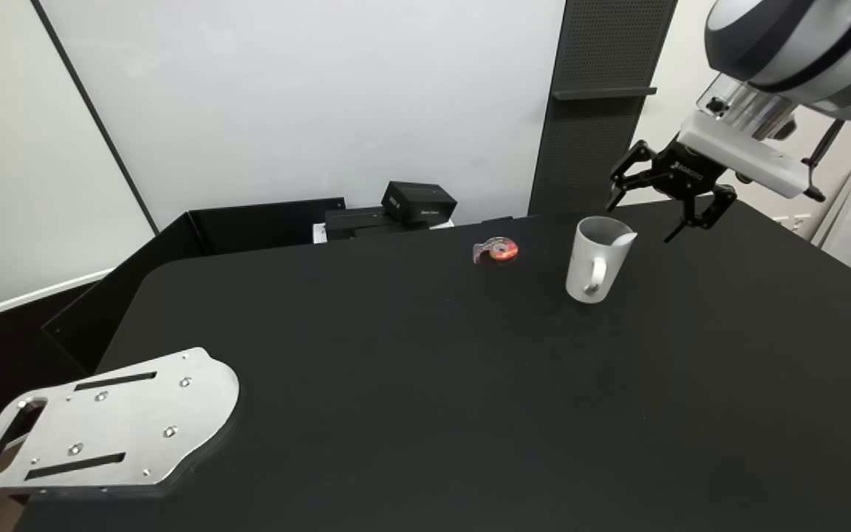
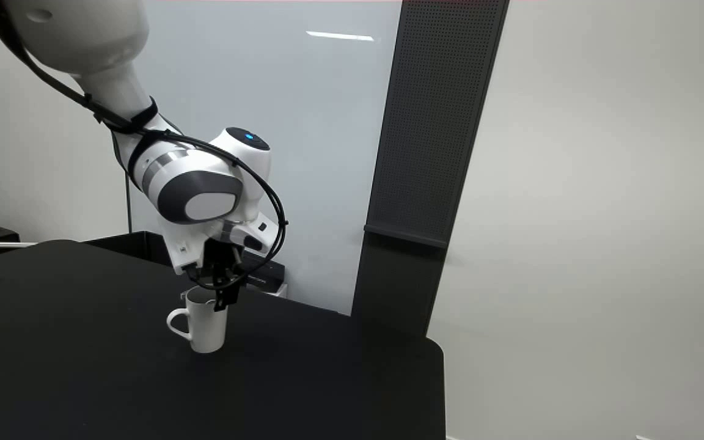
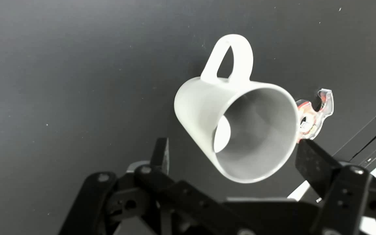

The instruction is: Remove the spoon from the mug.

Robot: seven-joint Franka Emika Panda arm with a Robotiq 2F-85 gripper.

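The white mug (image 1: 586, 258) stands upright on the black table, its handle toward the camera in an exterior view. It also shows in an exterior view (image 2: 206, 330) and in the wrist view (image 3: 197, 101). The white spoon (image 1: 624, 239) leans inside the mug, one end at the rim. In the wrist view only a rounded white end of the spoon (image 3: 223, 133) shows against the inner wall; the rest is hidden. My gripper (image 1: 639, 223) is open and empty, tilted, just above and beside the mug. In the wrist view its fingers (image 3: 233, 142) stand apart on either side of the rim.
A small red-and-clear tape dispenser (image 1: 501, 250) lies near the mug; it also shows in the wrist view (image 3: 310, 119). Black boxes (image 1: 418, 202) stand at the table's back edge. A silver metal plate (image 1: 130, 421) lies at the table's far corner from the arm. A whiteboard (image 1: 322, 103) rises behind.
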